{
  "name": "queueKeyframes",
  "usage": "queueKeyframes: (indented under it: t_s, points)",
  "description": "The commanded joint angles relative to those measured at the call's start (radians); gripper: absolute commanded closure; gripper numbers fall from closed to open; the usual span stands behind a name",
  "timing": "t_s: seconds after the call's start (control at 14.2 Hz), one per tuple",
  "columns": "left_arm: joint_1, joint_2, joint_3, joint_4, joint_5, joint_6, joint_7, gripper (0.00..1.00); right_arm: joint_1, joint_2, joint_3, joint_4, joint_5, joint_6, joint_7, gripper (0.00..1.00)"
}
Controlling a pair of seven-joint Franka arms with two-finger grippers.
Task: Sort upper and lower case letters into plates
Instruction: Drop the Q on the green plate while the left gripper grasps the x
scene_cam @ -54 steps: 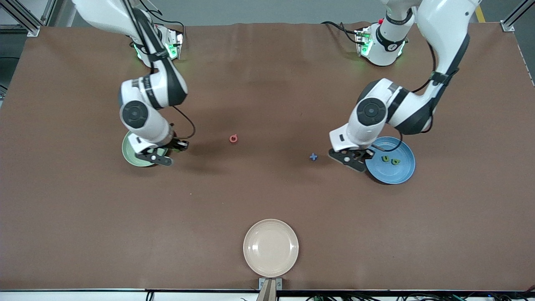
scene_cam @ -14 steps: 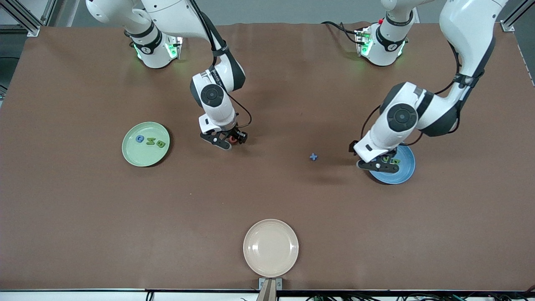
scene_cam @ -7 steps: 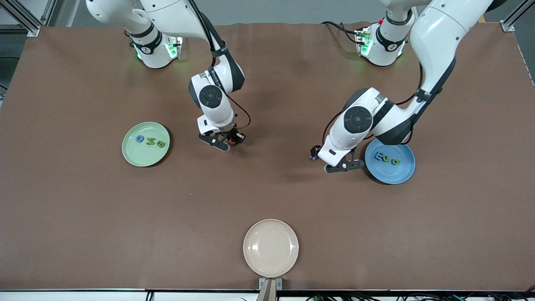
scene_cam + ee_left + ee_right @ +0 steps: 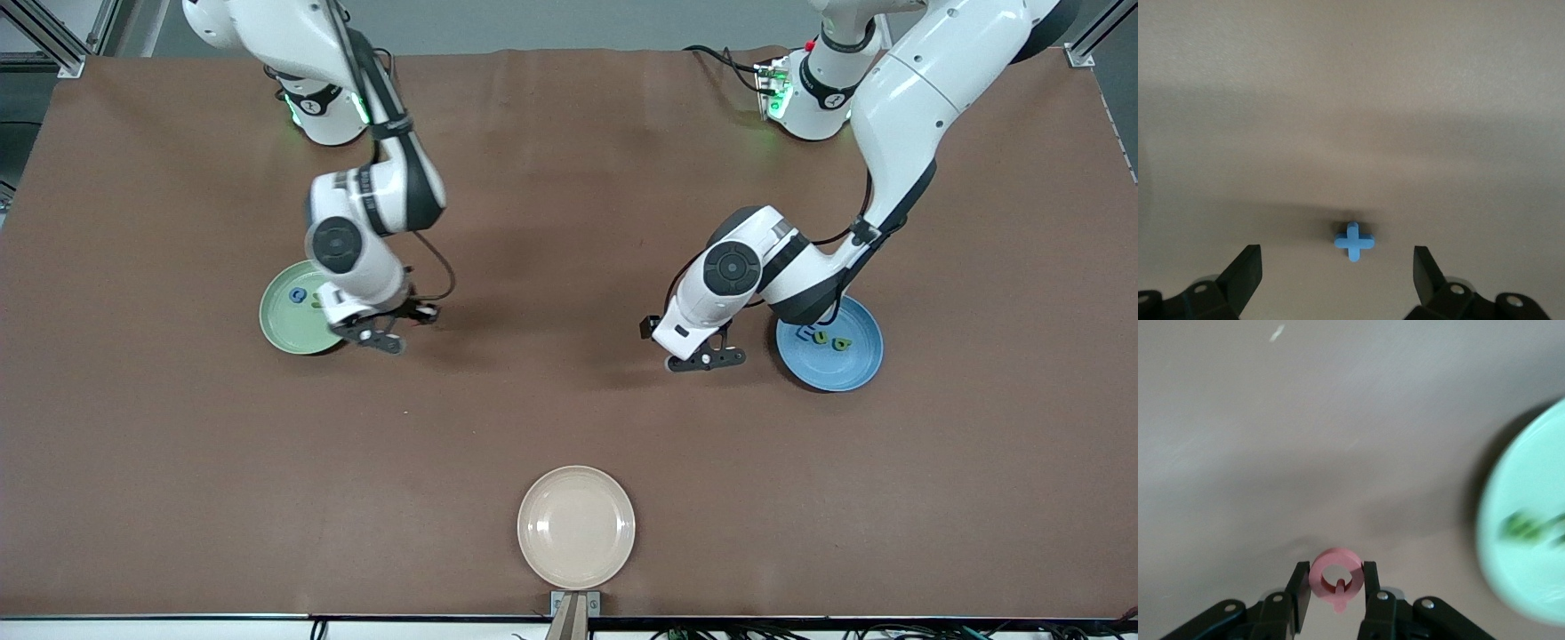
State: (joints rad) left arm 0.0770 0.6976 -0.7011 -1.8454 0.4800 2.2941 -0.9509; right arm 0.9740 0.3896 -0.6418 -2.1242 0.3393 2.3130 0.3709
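My right gripper (image 4: 1336,583) is shut on a red-pink ring-shaped letter (image 4: 1336,577). It hangs over the table right beside the pale green plate (image 4: 283,331), which carries a blue letter (image 4: 298,295) and blurred green letters (image 4: 1528,527). My left gripper (image 4: 1336,263) stands open low over the table, its fingers (image 4: 1250,267) wide on either side of a small blue cross-shaped letter (image 4: 1353,241). In the front view that gripper (image 4: 677,344) hides the cross. Beside it the blue plate (image 4: 836,369) holds a blue letter (image 4: 809,334) and two green letters (image 4: 834,340).
A cream-beige plate (image 4: 576,526) lies near the table edge closest to the front camera, midway between the arms. A brown mat (image 4: 569,418) covers the whole table. The right arm's wrist covers part of the green plate.
The right arm has carried the red-pink letter from the table's middle to the green plate's edge. The left gripper has come off the blue plate and now stands over the blue cross.
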Motion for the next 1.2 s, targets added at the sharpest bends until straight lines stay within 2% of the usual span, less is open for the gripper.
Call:
queueKeyframes:
  t_s: [0.0, 0.14, 0.35, 0.56, 0.84, 0.92, 0.99, 1.06, 1.13]
  points:
    - [-0.011, 0.016, 0.003, -0.001, 0.032, 0.033, -0.025, 0.01, 0.005, -0.034, -0.139, -0.066, 0.006, 0.002, -0.267, 1.0]
    - [-0.011, 0.017, 0.005, -0.021, 0.032, 0.054, -0.025, 0.01, -0.029, -0.029, -0.194, -0.083, 0.006, 0.009, -0.419, 0.99]
    - [-0.028, 0.017, 0.02, -0.035, 0.061, 0.059, -0.052, 0.03, -0.115, -0.029, -0.193, -0.1, 0.01, 0.019, -0.518, 0.99]
    - [-0.031, 0.033, 0.026, -0.047, 0.084, 0.091, -0.071, 0.06, -0.118, -0.015, -0.19, -0.125, 0.012, 0.057, -0.523, 0.98]
    - [-0.046, 0.039, 0.043, -0.051, 0.092, 0.096, -0.08, 0.14, -0.118, 0.011, -0.182, -0.125, 0.038, 0.059, -0.521, 0.87]
    - [-0.054, 0.039, 0.052, -0.051, 0.094, 0.11, -0.086, 0.17, -0.12, 0.015, -0.173, -0.123, 0.049, 0.058, -0.521, 0.76]
    - [-0.06, 0.039, 0.057, -0.051, 0.094, 0.117, -0.089, 0.18, -0.118, 0.015, -0.17, -0.123, 0.05, 0.057, -0.521, 0.49]
    - [-0.062, 0.039, 0.061, -0.049, 0.094, 0.123, -0.089, 0.2, -0.118, 0.015, -0.167, -0.122, 0.052, 0.057, -0.52, 0.0]
    - [-0.066, 0.039, 0.061, -0.049, 0.094, 0.124, -0.089, 0.21, -0.117, 0.015, -0.167, -0.12, 0.052, 0.052, -0.52, 0.0]
